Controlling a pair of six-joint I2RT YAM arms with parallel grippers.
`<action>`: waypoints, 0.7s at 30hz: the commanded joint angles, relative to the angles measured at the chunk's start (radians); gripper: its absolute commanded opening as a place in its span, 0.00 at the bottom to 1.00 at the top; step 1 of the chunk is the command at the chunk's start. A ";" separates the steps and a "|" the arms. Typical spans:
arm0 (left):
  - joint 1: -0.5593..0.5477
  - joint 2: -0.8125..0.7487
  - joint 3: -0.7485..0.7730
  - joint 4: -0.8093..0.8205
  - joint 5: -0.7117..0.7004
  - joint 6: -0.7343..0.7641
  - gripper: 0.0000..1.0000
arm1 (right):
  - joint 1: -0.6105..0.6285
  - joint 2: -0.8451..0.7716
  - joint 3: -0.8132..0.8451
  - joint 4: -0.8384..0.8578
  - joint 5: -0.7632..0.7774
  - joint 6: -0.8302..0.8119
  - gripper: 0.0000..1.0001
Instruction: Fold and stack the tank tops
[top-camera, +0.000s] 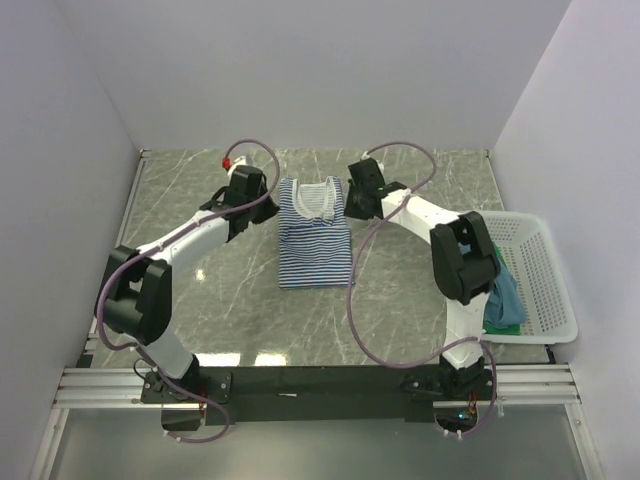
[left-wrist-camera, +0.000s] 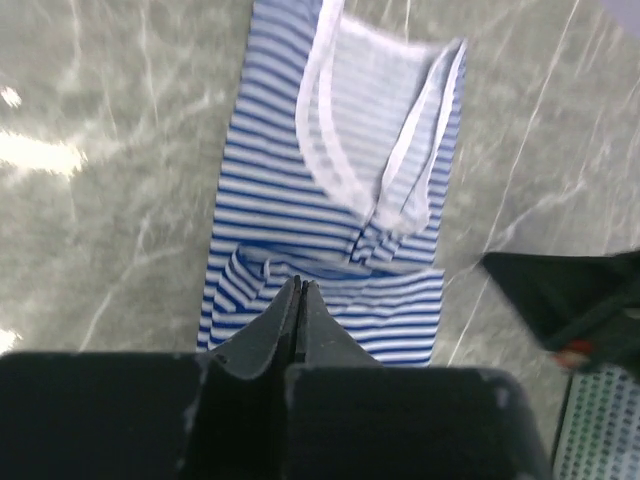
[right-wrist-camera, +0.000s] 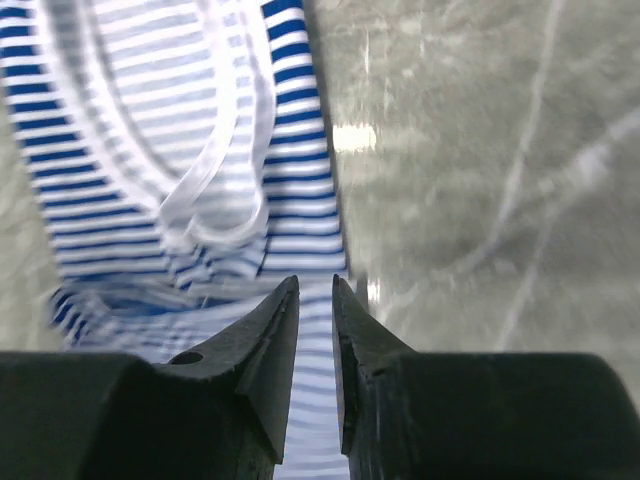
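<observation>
Left gripper (left-wrist-camera: 298, 287) fingers are pressing flat together, nothing between them, hovering over the striped tank top (left-wrist-camera: 262, 205). My right gripper (right-wrist-camera: 315, 287) is keeping a narrow gap (nothing in it) over that top's edge. It is lying folded narrow on the table (top-camera: 420, 290) between my wrists. Teal tank top (top-camera: 507, 293) and green tank top (top-camera: 503, 325) are sitting in the basket (top-camera: 548, 262).
</observation>
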 joint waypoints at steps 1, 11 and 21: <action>-0.035 -0.006 -0.074 0.020 0.032 -0.019 0.01 | 0.010 -0.166 -0.063 0.019 0.023 0.024 0.27; -0.051 0.120 -0.058 0.074 0.090 -0.013 0.01 | 0.178 -0.376 -0.422 0.118 0.003 0.106 0.27; -0.005 0.262 0.063 0.060 0.050 -0.005 0.01 | 0.231 -0.378 -0.650 0.224 -0.027 0.163 0.27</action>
